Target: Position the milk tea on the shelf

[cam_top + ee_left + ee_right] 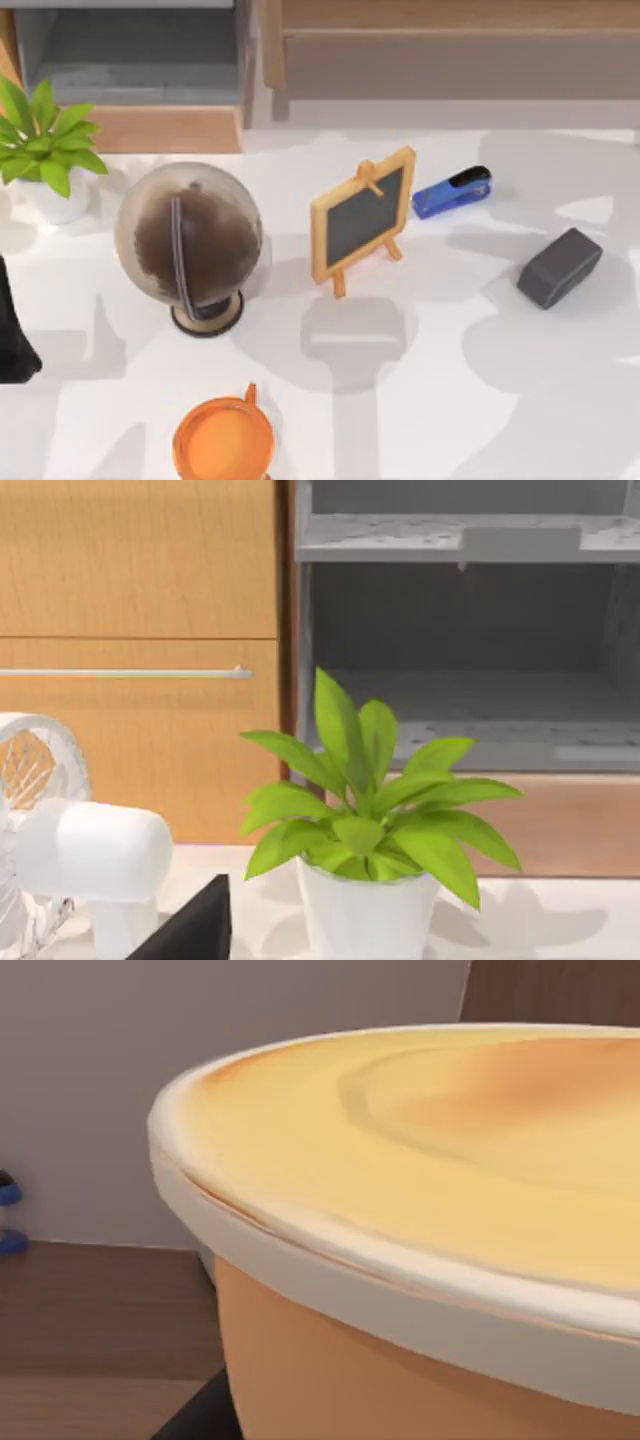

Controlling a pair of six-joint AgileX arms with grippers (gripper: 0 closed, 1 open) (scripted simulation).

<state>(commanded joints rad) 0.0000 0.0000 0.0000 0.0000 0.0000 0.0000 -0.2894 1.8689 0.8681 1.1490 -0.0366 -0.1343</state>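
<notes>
Orange cup: the milk tea [222, 441] is by the right gripper, outside the top view.
Close look: in the right wrist view the milk tea [430, 1220] is very near the camera, with a pale rim and a yellow-orange top.
Progress: I judge the task to be at an early stage; the cup is well apart from the shelf [140, 60], which stands behind the globe at the far side.
What is left: to carry the cup to the shelf and set it on a shelf board [470, 745].
Right gripper: its camera is just beside the cup, so probably it is at the cup, but I cannot tell if the jaws are closed on it or released.
Left gripper: a dark part [190, 930] is near the plant [370, 850] and a white fan [70, 850]; the jaw state I cannot tell.
Cut off: the whole cup is outside the top view, and so is much of the shelf.
</notes>
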